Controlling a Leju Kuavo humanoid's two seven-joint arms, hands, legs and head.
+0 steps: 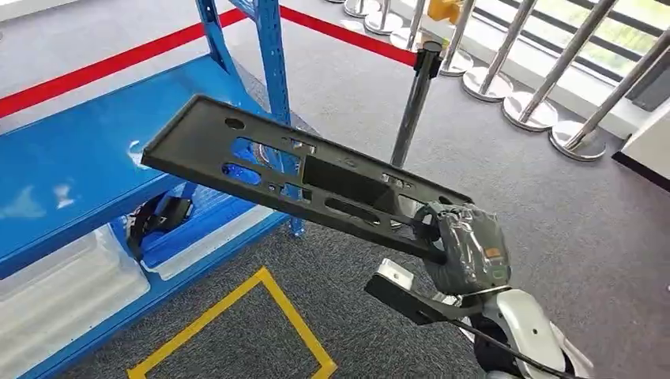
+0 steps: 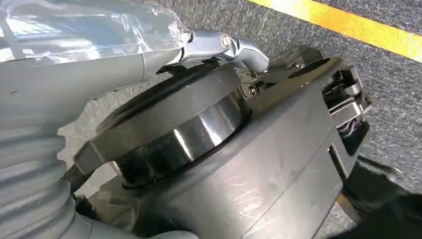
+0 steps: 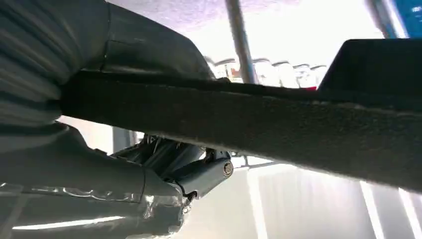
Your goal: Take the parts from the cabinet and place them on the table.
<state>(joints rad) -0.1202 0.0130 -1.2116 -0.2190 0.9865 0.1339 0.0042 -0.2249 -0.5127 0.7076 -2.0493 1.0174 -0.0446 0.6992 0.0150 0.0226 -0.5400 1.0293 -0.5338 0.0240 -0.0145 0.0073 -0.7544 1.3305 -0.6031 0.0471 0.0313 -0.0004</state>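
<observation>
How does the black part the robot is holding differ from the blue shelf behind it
The black part is a matte panel pierced by cutouts and holes; the blue shelf is glossy and unbroken. The black part is lifted off any surface, gripped at one end by the right hand and tilted; the blue shelf sits fixed in its blue frame. The black part is narrower than the blue shelf. Both are flat and rigid-looking.
</observation>
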